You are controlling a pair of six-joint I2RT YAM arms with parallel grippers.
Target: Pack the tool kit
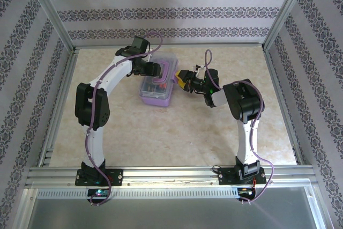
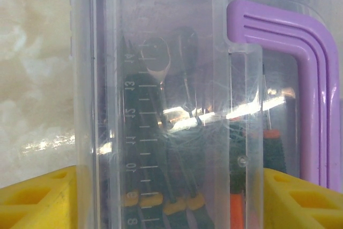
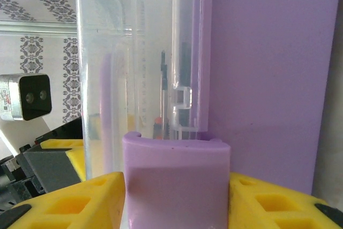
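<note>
Both pincers hold the tool case (image 1: 157, 88), mid-worktop (image 1: 177, 132). The left pincer (image 2: 170, 197) clamps its clear lid (image 2: 161, 52), and the right pincer (image 3: 177, 191) pinches the purple latch (image 3: 177, 167). Tools (image 2: 161, 132) lie inside. Likely the closing step: next, snap the latch shut while the left steadies the case.

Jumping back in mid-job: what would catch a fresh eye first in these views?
The purple tool box sits mid-table toward the far side, with both arms converged on it. The left gripper clamps the clear lid, with tools visible beneath it beside a purple handle. The right gripper, reaching in from the right, pinches the purple latch between its yellow fingers.
</note>
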